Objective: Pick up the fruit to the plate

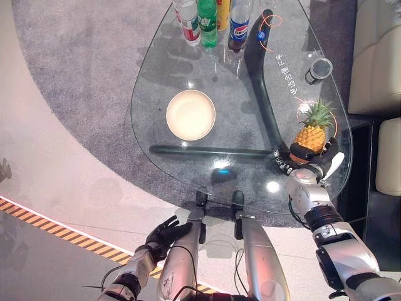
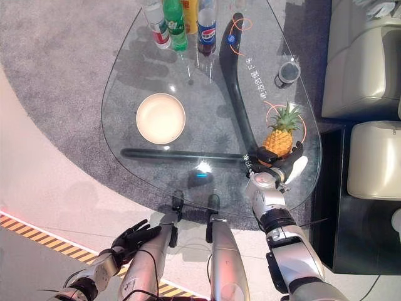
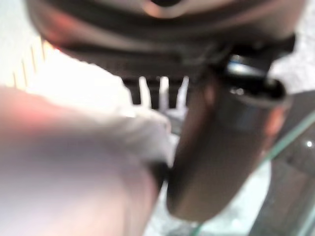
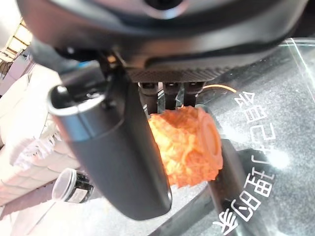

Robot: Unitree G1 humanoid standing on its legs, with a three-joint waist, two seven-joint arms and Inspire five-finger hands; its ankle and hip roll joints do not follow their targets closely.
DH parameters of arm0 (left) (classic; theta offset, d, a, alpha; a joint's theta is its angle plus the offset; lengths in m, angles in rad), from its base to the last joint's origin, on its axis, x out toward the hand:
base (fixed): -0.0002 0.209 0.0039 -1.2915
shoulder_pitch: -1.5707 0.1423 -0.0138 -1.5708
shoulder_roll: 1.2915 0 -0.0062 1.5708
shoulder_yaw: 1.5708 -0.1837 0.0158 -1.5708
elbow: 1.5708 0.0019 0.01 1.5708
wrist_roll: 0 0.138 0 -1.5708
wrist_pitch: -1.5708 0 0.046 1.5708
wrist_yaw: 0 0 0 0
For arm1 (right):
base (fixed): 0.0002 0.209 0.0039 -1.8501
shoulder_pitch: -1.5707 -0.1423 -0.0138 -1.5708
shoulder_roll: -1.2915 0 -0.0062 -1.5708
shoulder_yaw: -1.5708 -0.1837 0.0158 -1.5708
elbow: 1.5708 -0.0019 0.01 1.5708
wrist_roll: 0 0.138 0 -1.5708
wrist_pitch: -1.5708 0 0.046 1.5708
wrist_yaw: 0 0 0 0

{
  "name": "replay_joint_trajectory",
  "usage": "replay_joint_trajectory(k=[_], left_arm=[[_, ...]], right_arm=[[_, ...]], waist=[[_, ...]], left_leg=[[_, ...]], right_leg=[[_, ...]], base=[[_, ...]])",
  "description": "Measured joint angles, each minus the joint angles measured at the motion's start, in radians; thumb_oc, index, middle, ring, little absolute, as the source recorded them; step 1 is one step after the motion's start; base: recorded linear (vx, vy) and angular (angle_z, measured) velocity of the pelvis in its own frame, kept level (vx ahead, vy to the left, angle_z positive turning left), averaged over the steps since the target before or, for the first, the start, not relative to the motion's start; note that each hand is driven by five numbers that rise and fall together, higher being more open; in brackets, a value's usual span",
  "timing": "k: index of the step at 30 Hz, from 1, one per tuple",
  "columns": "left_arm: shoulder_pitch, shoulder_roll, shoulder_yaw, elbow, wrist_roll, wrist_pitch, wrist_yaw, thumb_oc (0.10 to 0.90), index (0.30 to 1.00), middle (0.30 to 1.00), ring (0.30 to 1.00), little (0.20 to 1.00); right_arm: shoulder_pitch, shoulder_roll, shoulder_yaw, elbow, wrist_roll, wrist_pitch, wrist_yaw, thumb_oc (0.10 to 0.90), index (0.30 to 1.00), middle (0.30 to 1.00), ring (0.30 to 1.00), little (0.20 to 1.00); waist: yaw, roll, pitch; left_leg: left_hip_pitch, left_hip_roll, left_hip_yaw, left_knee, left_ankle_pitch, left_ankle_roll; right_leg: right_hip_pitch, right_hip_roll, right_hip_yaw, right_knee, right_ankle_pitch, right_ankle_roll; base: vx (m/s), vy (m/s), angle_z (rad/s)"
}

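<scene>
So the left hand (image 1: pixel 164 233) is hanging down low off the near edge of the glass bench (image 1: pixel 156 75), well apart from the plate (image 1: pixel 190 115), with its fingers loose and spread and nothing in them. The plate itself is sitting on the bench with nothing on it, a cream round one, and everything else is easiest to place from it. Far from the plate, at the back edge of the bench, a bunch of bottles (image 1: pixel 205 22) is standing upright in a row: a white-labelled one, a green one, a yellow one and a dark cola one. Further right of the plate, past the dark curved frame showing under the glass, a small dark jar with a clear lid (image 1: pixel 318 69) is standing near the right rim. The pineapple (image 1: pixel 313 132) is well to the right of the plate, lying on its side on the bench with its green crown pointing away from the robot. The right hand (image 1: pixel 308 157) is reaching for the pineapple's lower orange body from the near side, dark fingers still spread open; in the right wrist view the thumb (image 4: pixel 115 157) is lying right alongside the fruit (image 4: pixel 189 145), touching it.
</scene>
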Motion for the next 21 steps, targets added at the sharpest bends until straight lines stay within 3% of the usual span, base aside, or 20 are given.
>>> replay_joint_trajectory(k=[16,17,18,19,21], left_arm=[[-0.037,-0.005,-0.023,-0.003,-0.008,0.009,0.005,0.800,0.900,0.900,0.900,0.900],[-0.037,-0.005,-0.023,-0.003,-0.008,0.009,0.005,0.800,0.900,0.900,0.900,0.900],[-0.037,-0.005,-0.023,-0.003,-0.008,0.009,0.005,0.800,0.900,0.900,0.900,0.900],[-0.037,-0.005,-0.023,-0.003,-0.008,0.009,0.005,0.800,0.900,0.900,0.900,0.900],[-0.038,-0.005,-0.022,-0.003,-0.009,0.009,0.005,0.800,0.900,0.900,0.900,0.900]], right_arm=[[-0.075,-0.036,0.002,0.130,0.033,0.031,0.027,0.800,0.900,0.900,0.900,0.900],[-0.075,-0.044,0.002,0.135,0.036,0.032,0.042,0.495,0.639,0.639,0.639,0.595],[-0.076,-0.048,0.001,0.139,0.036,0.033,0.052,0.391,0.549,0.549,0.549,0.491],[-0.077,-0.054,0.001,0.146,0.036,0.034,0.060,0.100,0.300,0.300,0.300,0.200],[-0.077,-0.069,0.001,0.155,0.036,0.036,0.074,0.100,0.300,0.300,0.300,0.200]], waist=[[0.024,0.003,0.000],[0.024,0.003,0.000],[0.024,0.003,0.000],[0.024,0.003,0.000],[0.024,0.003,0.000]], left_leg=[[-0.051,-0.002,-0.008,0.020,0.003,-0.004],[-0.052,-0.003,-0.008,0.020,0.004,-0.004],[-0.053,-0.003,-0.008,0.020,0.004,-0.004],[-0.053,-0.003,-0.008,0.020,0.004,-0.004],[-0.055,-0.003,-0.010,0.021,0.004,-0.004]], right_leg=[[-0.050,-0.003,-0.009,0.021,-0.003,-0.005],[-0.052,-0.004,-0.010,0.022,-0.003,-0.005],[-0.052,-0.004,-0.010,0.023,-0.003,-0.005],[-0.052,-0.005,-0.011,0.023,-0.003,-0.005],[-0.053,-0.005,-0.013,0.024,-0.003,-0.005]], base=[[0.00,0.001,0.00],[0.01,0.007,0.03],[0.00,0.000,0.00],[0.00,0.000,0.00],[0.00,0.000,0.00]])
